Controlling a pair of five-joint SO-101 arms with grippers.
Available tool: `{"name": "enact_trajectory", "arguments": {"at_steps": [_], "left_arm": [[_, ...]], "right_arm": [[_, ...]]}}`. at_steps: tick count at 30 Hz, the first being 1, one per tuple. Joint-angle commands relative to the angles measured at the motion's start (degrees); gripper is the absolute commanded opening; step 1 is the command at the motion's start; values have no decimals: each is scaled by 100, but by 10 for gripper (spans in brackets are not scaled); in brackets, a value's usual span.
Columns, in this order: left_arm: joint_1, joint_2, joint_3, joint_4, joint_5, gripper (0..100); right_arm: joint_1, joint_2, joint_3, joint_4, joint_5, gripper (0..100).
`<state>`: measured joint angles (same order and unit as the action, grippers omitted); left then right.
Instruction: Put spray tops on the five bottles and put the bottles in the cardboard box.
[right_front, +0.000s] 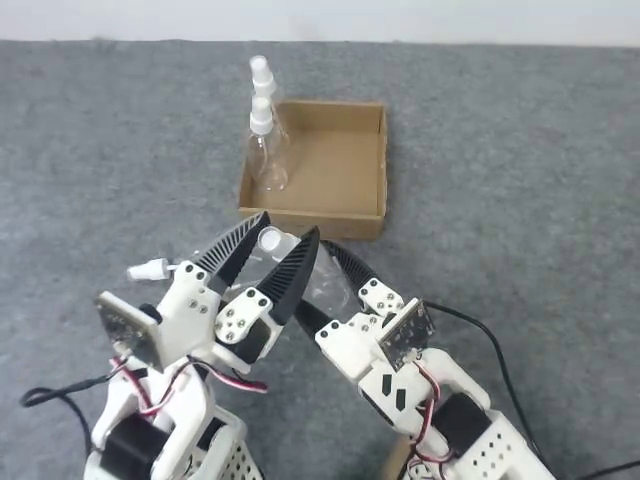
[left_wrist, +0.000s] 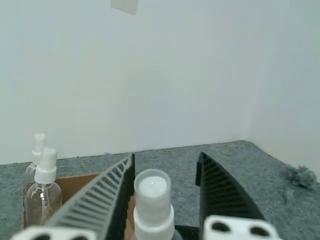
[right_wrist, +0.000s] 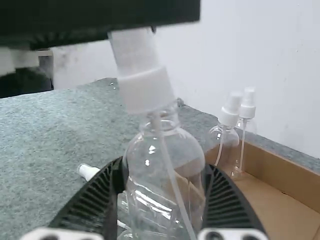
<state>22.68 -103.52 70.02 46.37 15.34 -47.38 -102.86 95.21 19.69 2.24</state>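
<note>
Mostly covered from above, its base cut off, the bottle (right_wrist: 161, 150) sits clamped in the right claw (right_wrist: 164, 169) near the cardboard box (right_front: 340, 215), while the left claw (left_wrist: 166, 159) stands apart around its spray top (left_wrist: 152, 189).

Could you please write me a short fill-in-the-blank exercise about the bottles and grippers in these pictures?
1. ___ capped bottles stand in the cardboard box.
2. The right gripper is shut on a clear bottle; its spray top sits between the left gripper's ___.
3. One loose spray top lies on the carpet, ___ the box.
Missing words: two; fingers; outside.
</note>
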Motion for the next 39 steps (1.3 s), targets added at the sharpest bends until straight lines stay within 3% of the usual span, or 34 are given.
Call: {"name": "enact_trajectory", "arguments": {"at_steps": [1,7,15,25,32,39], "left_arm": [[-18,-97,-435,35,-44,183],[-44,-97,-629,44,-132,183],[-782,-105,-673,35,-62,182],[-1020,-105,-655,132,-35,181],[-1820,-105,-541,132,580,181],[-1837,-105,-48,-255,589,181]], "right_arm": [[-4,-84,123,40,70,69],[-4,-84,123,40,70,69],[-4,-84,123,40,70,69],[-4,-84,123,40,70,69],[-4,-84,123,40,70,69],[-4,-84,123,40,70,69]]}}
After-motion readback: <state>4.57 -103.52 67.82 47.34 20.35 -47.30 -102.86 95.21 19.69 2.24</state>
